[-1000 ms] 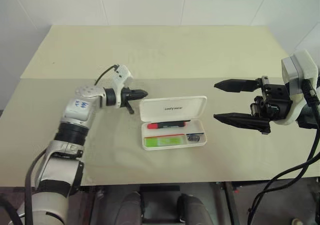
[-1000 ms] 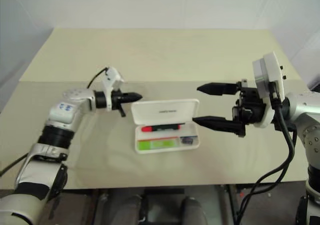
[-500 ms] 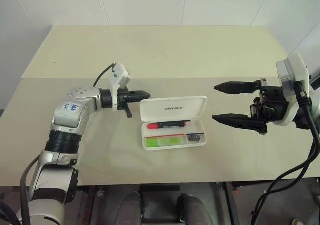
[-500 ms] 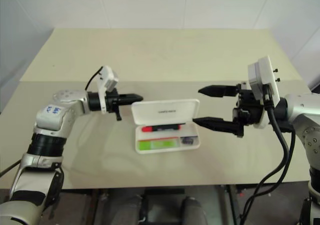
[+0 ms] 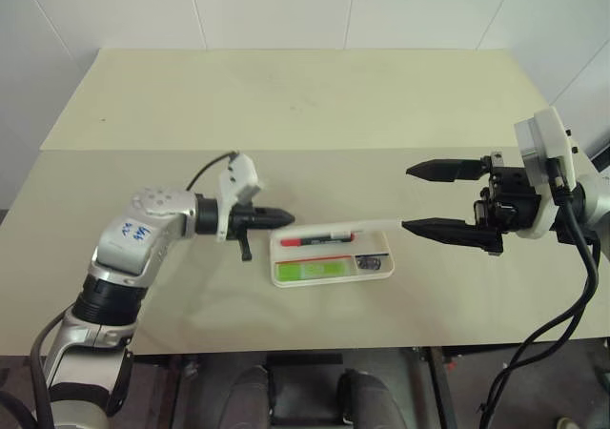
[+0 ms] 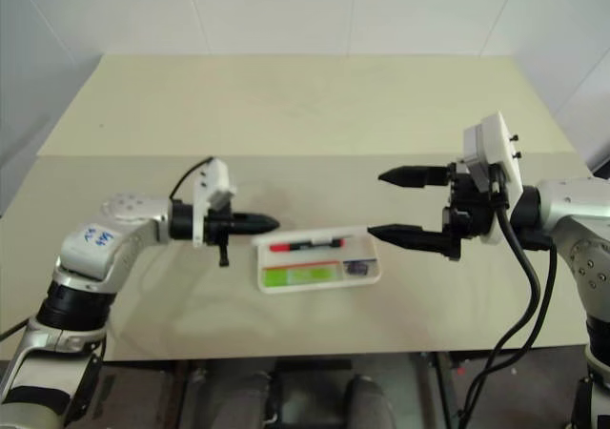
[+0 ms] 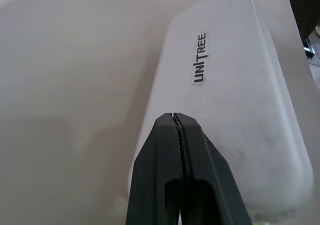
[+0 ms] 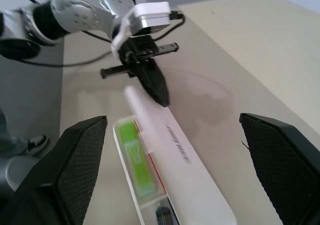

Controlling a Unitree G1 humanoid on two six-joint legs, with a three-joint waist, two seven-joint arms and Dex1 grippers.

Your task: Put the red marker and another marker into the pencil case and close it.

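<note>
The white pencil case (image 5: 381,273) lies open at the table's middle. Its lid (image 7: 235,100), with small dark lettering, leans about halfway down over the tray. Under the lid's edge lies the red marker (image 5: 315,240), and in front of it the lime-green marker (image 5: 310,271). My left gripper (image 5: 286,217) is shut and empty, its tips resting on the lid's outer face near the left end. To the right of the case, above the table, my right gripper (image 5: 410,197) hangs wide open and empty, pointing left at the case.
A small grey lump (image 5: 372,260) sits in the case's right compartment. The beige table (image 5: 286,105) runs far behind the case, with a seam across it. Its front edge lies close below the case.
The lid has swung from upright to about halfway down over the tray. My shut left gripper has come back toward me and down with it. The right gripper has stayed put.
</note>
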